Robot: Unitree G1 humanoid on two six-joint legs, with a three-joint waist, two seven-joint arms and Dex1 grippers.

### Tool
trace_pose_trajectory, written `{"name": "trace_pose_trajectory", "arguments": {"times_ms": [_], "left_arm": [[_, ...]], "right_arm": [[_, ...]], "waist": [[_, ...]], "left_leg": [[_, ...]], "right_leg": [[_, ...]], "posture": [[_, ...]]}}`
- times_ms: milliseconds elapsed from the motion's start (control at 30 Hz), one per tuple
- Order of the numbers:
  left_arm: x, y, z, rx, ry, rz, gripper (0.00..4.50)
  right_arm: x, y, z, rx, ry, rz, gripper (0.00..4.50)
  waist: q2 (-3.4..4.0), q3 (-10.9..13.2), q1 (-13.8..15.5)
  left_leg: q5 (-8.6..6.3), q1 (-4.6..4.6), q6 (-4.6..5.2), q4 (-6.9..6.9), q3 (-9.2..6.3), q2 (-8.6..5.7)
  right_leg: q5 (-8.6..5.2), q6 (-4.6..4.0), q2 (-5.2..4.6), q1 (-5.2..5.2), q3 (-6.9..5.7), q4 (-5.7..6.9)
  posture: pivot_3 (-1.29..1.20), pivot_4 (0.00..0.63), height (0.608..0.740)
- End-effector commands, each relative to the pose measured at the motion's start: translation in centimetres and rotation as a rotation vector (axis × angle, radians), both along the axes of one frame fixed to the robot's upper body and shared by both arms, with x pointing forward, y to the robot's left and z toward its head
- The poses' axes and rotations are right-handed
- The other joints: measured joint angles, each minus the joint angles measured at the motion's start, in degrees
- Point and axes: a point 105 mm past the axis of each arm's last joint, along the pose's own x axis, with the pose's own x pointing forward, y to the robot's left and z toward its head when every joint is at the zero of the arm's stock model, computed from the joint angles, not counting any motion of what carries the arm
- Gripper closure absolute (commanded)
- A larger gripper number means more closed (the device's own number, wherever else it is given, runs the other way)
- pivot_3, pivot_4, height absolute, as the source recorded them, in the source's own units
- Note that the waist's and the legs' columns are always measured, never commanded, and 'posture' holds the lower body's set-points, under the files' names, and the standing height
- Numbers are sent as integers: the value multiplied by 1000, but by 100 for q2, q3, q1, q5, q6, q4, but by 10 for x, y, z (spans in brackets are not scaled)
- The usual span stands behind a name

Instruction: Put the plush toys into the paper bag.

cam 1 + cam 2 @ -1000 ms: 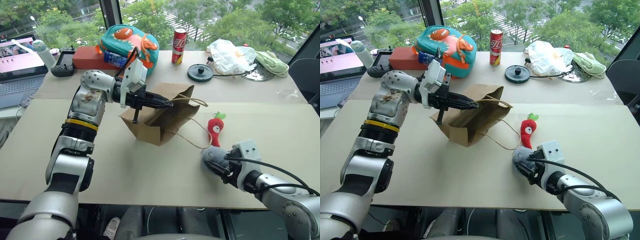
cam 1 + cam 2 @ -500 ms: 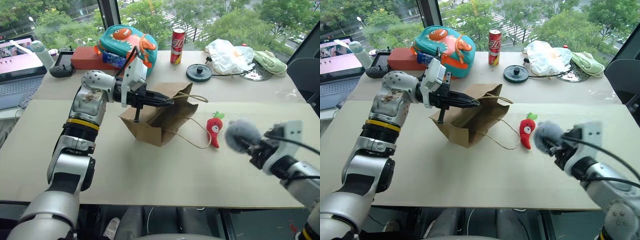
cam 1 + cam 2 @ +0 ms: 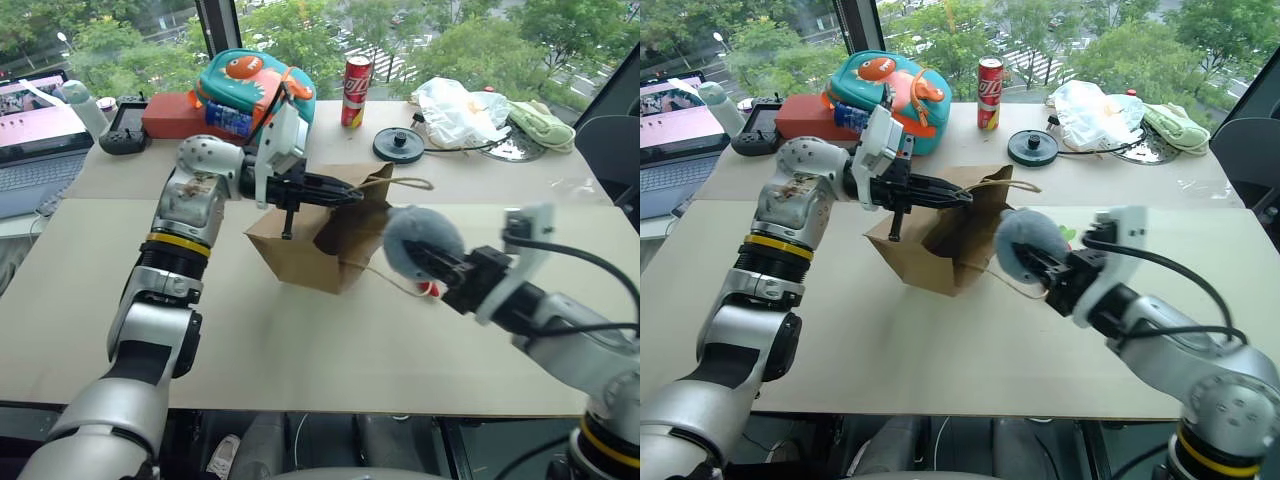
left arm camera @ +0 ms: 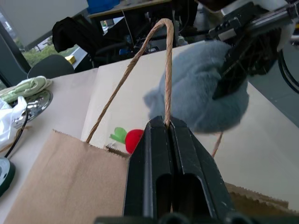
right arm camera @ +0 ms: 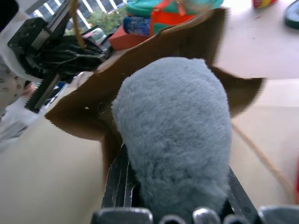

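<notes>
Neither toy was in the bag (image 3: 315, 240) yet. The left gripper (image 4: 169, 128) was clamped shut on a cord handle (image 4: 140, 60), holding the bag's mouth open. The right gripper (image 3: 440, 270) gripped the grey toy (image 3: 422, 242) just beside that mouth. The red toy (image 4: 133, 140) lay on the table beside the bag, untouched.

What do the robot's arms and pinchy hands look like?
Both arms are shiny silver metal with rounded joints. The left arm wears a yellow-and-black ring near its elbow. The left gripper and right gripper each have two thin black fingers on a white wrist block. Black cables loop along the right arm.
</notes>
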Motion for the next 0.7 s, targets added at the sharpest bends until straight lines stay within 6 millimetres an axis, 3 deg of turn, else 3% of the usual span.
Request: {"name": "trace_pose_trajectory", "arguments": {"times_ms": [33,200,400,500,600,700], "left_arm": [[-7,-9,13,-32,-40,-34,4500],[-12,-15,10,-40,-33,-55,4500],[-13,-14,10,-40,-29,-55,4500],[-13,-12,8,-35,-26,-52,4500],[-13,-11,6,-31,-22,-48,4500],[-13,-11,6,-34,-22,-45,4500]], "right_arm": [[20,20,-3,-13,12,-7,3651],[41,49,-15,-46,48,17,3651],[53,50,-35,-112,79,10,3651],[61,54,-33,-97,69,-13,3651],[60,78,-16,-2,25,50,3651],[55,101,-20,4,45,118,3651]], "waist": [[0,0,-4],[1,-1,3],[2,-1,33],[2,-1,24],[2,-1,1],[3,-1,-25]], "left_leg": [[0,-2,0,0,-1,2],[0,-7,0,-4,-2,2],[0,-22,0,-2,-6,-6],[0,-19,0,-3,-5,-5],[0,-10,0,-6,-6,0],[0,-9,0,-7,-5,5]], "right_leg": [[0,0,3,-2,0,0],[1,-1,4,-10,0,0],[1,-2,-5,-10,-3,3],[1,-2,-5,-12,-3,1],[1,-2,1,-14,-3,1],[1,-2,6,-21,-2,6]], "posture": [[0,150,740],[0,150,740],[0,150,740],[0,150,740],[0,150,740],[0,150,740]]}}
